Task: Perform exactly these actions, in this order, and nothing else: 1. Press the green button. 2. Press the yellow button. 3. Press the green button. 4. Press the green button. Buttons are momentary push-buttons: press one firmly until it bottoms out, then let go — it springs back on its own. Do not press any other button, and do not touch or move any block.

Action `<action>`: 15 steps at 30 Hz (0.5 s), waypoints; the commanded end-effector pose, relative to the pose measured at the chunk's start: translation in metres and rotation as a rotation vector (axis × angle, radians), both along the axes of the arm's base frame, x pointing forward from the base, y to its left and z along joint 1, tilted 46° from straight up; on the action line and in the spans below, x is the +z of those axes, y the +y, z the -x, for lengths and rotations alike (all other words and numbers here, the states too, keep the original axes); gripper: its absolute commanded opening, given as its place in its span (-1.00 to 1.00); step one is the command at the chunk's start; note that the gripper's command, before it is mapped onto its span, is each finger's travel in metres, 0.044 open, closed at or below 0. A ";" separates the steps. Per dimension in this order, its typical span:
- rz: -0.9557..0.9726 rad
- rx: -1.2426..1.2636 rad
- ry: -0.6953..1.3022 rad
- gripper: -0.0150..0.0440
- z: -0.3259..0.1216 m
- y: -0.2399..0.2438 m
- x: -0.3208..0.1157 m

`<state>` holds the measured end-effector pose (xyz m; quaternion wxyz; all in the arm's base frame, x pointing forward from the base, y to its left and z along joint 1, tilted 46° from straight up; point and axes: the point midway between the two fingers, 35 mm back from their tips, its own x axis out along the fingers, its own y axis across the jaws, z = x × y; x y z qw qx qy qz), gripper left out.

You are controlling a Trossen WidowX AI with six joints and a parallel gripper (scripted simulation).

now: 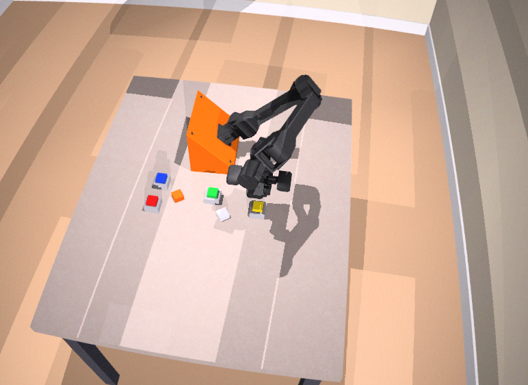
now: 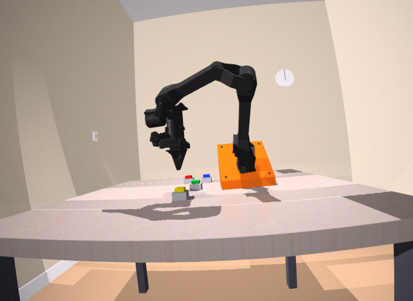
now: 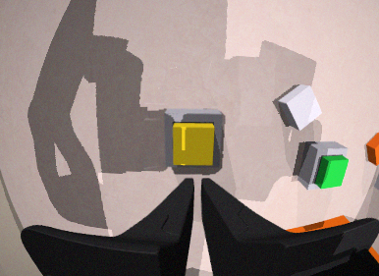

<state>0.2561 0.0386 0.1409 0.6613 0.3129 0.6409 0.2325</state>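
Hovering closed and empty, black claw (image 2: 177,166) sits above square yellow button (image 3: 193,144); square green button (image 3: 331,170) lies to its right in the wrist view.

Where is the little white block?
In the top view, the white block sits on the table between the green button and the yellow button, just in front of the green one.

Four buttons showing: green button (image 1: 212,193), yellow button (image 1: 256,206), blue button (image 1: 161,178), red button (image 1: 152,201). Two blocks sitting: orange block (image 1: 177,195), white block (image 1: 222,213).
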 end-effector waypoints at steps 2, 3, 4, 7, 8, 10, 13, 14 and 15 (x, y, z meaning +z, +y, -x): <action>0.001 -0.001 -0.003 -0.42 0.002 -0.020 0.020; 0.001 -0.001 -0.003 -0.42 0.002 -0.020 0.020; 0.001 -0.001 -0.003 -0.42 0.002 -0.020 0.020; 0.013 -0.005 -0.002 -0.42 0.003 -0.040 0.001; 0.020 -0.006 -0.001 -0.42 0.005 -0.054 -0.012; 0.026 -0.007 0.001 -0.42 0.014 -0.079 -0.037; 0.019 -0.004 0.002 -0.42 0.035 -0.111 -0.072; 0.014 -0.002 0.001 -0.42 0.042 -0.118 -0.081; 0.010 -0.001 0.000 -0.42 0.046 -0.122 -0.086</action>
